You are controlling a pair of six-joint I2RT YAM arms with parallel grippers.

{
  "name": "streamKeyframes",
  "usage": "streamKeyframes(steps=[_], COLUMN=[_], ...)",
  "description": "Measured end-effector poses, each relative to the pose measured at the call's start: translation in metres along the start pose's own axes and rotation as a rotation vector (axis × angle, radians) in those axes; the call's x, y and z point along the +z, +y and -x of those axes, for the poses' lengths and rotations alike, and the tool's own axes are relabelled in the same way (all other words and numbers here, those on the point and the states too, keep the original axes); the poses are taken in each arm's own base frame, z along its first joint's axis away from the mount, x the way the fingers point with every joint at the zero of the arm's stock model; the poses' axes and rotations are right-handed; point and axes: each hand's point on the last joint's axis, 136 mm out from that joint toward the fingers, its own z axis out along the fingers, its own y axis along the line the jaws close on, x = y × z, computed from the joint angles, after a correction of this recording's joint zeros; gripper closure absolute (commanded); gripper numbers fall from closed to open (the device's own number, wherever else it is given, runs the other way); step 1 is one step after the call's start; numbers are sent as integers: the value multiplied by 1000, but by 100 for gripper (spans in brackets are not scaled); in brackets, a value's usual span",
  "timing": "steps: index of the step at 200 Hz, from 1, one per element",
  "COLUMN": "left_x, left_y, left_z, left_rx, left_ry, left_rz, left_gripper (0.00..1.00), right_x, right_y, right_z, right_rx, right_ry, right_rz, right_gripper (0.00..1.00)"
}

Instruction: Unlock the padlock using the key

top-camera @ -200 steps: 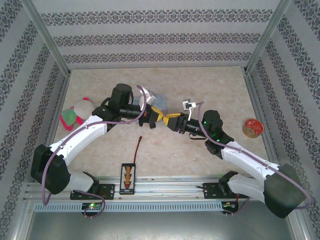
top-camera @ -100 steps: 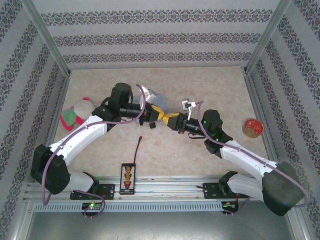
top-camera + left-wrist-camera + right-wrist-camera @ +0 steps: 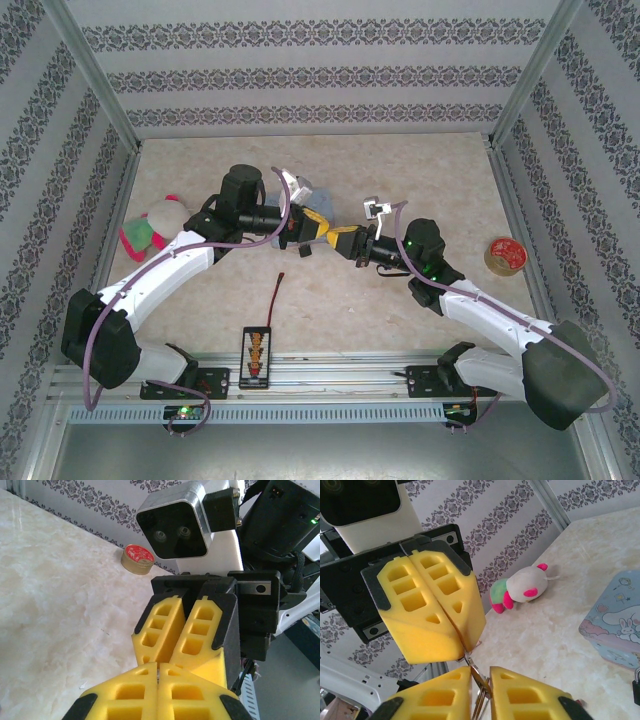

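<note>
Over the last second the right gripper (image 3: 341,240) has been drawing its fingers together. The two now meet tip to tip in the air, just on the near side of the blue tin (image 3: 311,192).

In the right wrist view the left fingers (image 3: 435,615) are pressed flat together, and a thin metal piece comes out at their tips. That piece runs down into the narrow slot left between the right fingers (image 3: 520,697), which are still closing on it. I take it to be the key (image 3: 477,682) on its ring. The left gripper seems to have hold of it while the right is still closing on it, so this reads as a handover or a regrip, with the unlocking itself not yet begun.

The padlock (image 3: 636,690) lies on the table just beside the tin, cut off by the picture's edge. Neither gripper touches it, and I cannot tell how its shackle stands.

The table (image 3: 420,180) is pale and marbled, and it looks smooth and hard. A pink, green and white plush toy (image 3: 155,225) sits well to the left of the tin. A round can with a red top sits well to the tin's right. A small circuit board (image 3: 257,355) with a thin lead lies well nearer the arm bases than the tin. Walls papered in grey floral stripes close the table in on three sides, with metal posts at the corners.
</note>
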Motion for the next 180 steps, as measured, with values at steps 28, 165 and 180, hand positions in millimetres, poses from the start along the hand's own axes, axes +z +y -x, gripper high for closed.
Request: streamKeyframes(steps=[28,165,180], left_x=[0,-29,-32], left_y=[0,48,65], left_z=[0,28,21], left_rx=[-12,-171,-215], left_ry=[-4,-183,-190], left_rz=[2,340,420], left_gripper=[100,1,1], right_x=[-1,-45,-50], right_y=[0,-77,-82], right_z=[0,-17,-22], right_rx=[-3,139,155], right_ry=[-3,-65,-52], right_rz=[4,-450,-484], right_gripper=[100,100,100])
